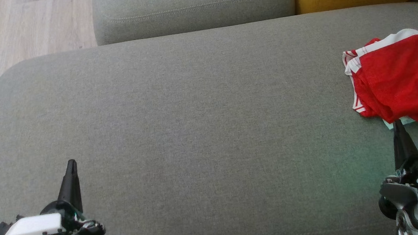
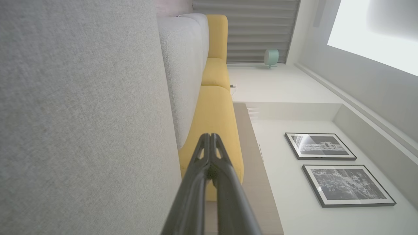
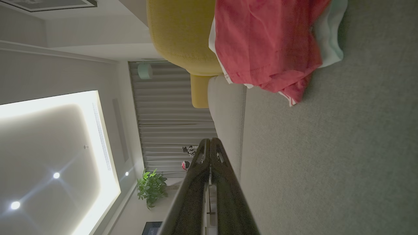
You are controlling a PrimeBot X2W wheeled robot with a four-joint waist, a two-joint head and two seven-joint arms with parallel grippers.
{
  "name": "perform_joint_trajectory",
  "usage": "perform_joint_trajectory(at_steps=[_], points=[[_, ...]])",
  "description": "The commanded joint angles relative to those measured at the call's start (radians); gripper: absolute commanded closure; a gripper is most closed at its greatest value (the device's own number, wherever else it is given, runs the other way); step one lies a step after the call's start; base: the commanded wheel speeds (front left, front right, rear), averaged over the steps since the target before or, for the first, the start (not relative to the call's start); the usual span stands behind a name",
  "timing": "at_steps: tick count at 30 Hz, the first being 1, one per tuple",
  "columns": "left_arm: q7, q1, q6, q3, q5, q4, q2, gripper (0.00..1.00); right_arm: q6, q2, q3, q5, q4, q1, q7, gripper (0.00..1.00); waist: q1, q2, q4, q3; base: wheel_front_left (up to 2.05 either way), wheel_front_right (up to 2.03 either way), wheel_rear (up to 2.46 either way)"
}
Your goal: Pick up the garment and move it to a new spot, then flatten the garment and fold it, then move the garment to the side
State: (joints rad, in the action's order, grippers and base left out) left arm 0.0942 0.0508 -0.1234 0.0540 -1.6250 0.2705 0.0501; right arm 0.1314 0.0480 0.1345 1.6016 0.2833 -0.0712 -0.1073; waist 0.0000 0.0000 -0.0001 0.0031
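Crumpled red mesh garment with white trim (image 1: 400, 76) lies at the far right of the grey woven sofa seat (image 1: 193, 115), long axis roughly across the head view. Right pincer (image 1: 398, 127), fingers pressed together, points straight at its near hem, just beside it; contact unclear. Left pincer (image 1: 71, 164), fingers likewise together, sits well apart at the left. Right arm is plainly nearer. Cloth is limp and bunched; the cushion weave is coarse.

Head view evenly lit, with a green glow on the cushion (image 1: 351, 165) left of the right gripper (image 1: 398, 125); its wrist view is dim, a ceiling panel (image 3: 49, 147) glaring beside the fingers (image 3: 196, 186).
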Motion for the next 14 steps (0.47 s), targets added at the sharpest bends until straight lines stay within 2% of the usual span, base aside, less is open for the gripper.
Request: perform_joint_trajectory(at_steps=[1,14], points=[[0.004,0.056,-0.007,0.041,0.001,-0.026,0.014,1.0,-0.001,0.002,-0.021,0.007,-0.039,-0.037,-0.006,1.0,0.0,0.0,0.0,0.0,0.0,0.0,0.0],[0.007,0.056,-0.007,0.044,0.004,-0.026,0.012,1.0,-0.001,0.002,-0.021,0.007,-0.039,-0.037,-0.006,1.0,0.0,0.0,0.0,0.0,0.0,0.0,0.0]])
